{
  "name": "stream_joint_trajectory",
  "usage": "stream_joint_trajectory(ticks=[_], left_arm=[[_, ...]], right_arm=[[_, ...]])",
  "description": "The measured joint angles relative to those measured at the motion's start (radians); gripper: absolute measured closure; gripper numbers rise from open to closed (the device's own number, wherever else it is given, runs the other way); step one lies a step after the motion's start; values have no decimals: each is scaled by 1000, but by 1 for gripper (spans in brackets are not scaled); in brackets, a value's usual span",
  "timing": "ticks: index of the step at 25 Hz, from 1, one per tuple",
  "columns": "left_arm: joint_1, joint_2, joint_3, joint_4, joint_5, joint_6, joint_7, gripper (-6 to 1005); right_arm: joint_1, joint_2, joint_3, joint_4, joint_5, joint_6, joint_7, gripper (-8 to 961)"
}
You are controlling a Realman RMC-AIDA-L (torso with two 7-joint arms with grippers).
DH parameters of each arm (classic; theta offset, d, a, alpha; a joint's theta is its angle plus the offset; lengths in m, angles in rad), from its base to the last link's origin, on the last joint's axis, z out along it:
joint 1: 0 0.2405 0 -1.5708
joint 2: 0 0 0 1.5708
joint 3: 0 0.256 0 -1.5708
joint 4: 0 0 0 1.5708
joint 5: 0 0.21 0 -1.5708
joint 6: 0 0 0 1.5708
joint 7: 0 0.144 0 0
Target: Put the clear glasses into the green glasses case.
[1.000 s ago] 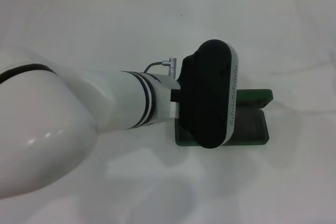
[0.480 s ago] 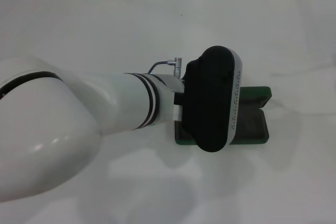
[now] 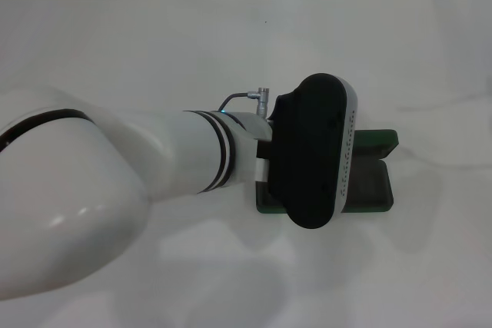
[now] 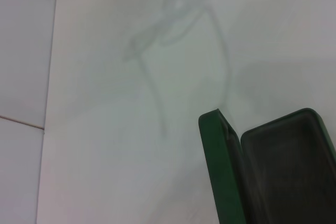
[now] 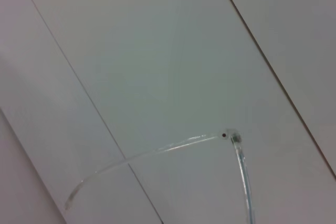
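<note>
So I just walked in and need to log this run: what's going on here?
The left arm reaches out over the open green glasses case on the white table, hiding much of it in the head view. The case's visible part looks empty. The right wrist view shows the clear glasses close up against tiled background, apparently carried by the right arm. Neither pincer is visible.

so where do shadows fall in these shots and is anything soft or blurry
Head view: the left arm's soft shadow lies on the white table. Left wrist view: faint curved shadows above the open dark green glasses case. Right wrist view: the transparent plastic glasses look sharp, the tiled wall soft.
</note>
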Motion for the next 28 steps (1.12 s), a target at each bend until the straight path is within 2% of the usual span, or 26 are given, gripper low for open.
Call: stream_joint_trajectory(ticks=[7,15,22,27,28], left_arm=[[0,0,-5,-2,0,-2,-4,786],[0,0,-6,-3,-1,-1,-6,620],[20,0,-1,25,-1,8,-11,608],[42,0,0,83,-6,40,-11,610],[60,-1,0,124,-8,60,-12,610]], right_arm=[[1,0,-1,1,0,4,0,872],[2,0,-1,3,0,5,-2,871],[0,0,2,4,0,4,-3,872],[2,0,0,15,0,0,-3,872],[2,0,-1,15,0,0,-3,872]])
